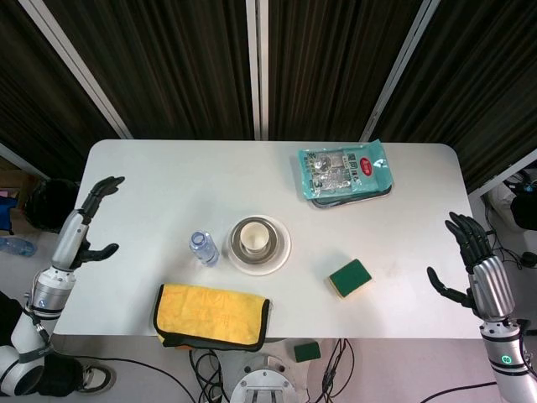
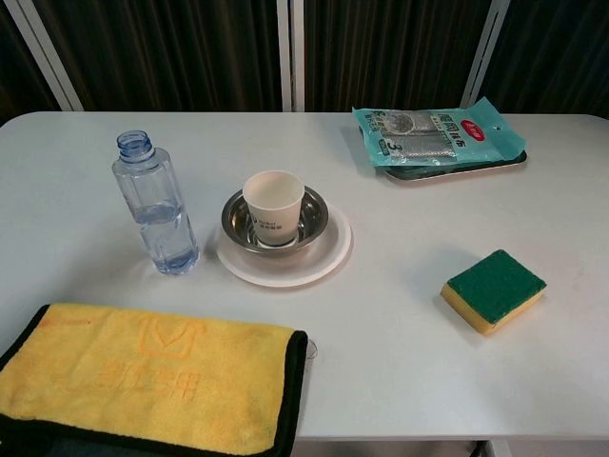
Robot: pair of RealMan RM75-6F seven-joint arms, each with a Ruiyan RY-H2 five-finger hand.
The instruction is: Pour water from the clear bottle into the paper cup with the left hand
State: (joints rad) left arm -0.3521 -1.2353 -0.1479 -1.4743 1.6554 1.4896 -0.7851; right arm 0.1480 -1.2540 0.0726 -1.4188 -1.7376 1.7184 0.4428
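Yellow cloth fills the lower left of the chest view. Behind it, left of centre, the clear bottle stands upright and capless, just beside a white plate carrying a metal bowl with the paper cup inside. In the head view the left hand hangs released at the bench's left edge, well apart from the bottle; the right hand is likewise spread at far right.

Bright even overhead light, soft short shadows, mild sheen on white worktop, both views sharp.
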